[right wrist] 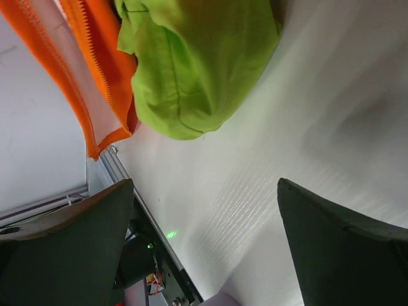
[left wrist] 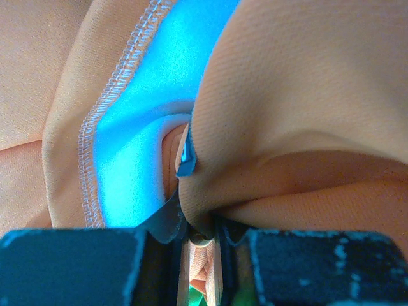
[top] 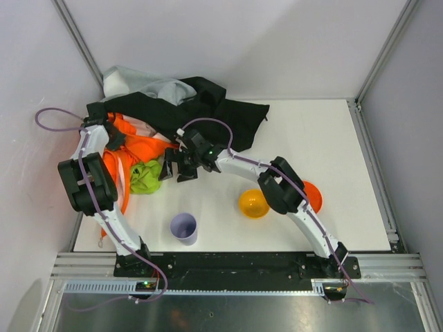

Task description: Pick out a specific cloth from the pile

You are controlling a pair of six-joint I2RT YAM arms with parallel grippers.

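My left hand (left wrist: pixel 201 237) is pinched shut on the orange garment (top: pixel 138 146), holding it aside, I judge, to bare the cloth (top: pixel 145 177) at the pile's (top: pixel 187 104) near edge on the worktop (top: pixel 311 138). My right hand (right wrist: pixel 204 245) gapes wide just beside it, ready to grab.

Lime-green cloth (top: pixel 145 176) lies bunched against the pile (top: pixel 208 111).

Top view bright, even, soft shadows; left wrist view blue-tinged (extreme close-up); right gripper (right wrist: pixel 204 183) soft-focus.
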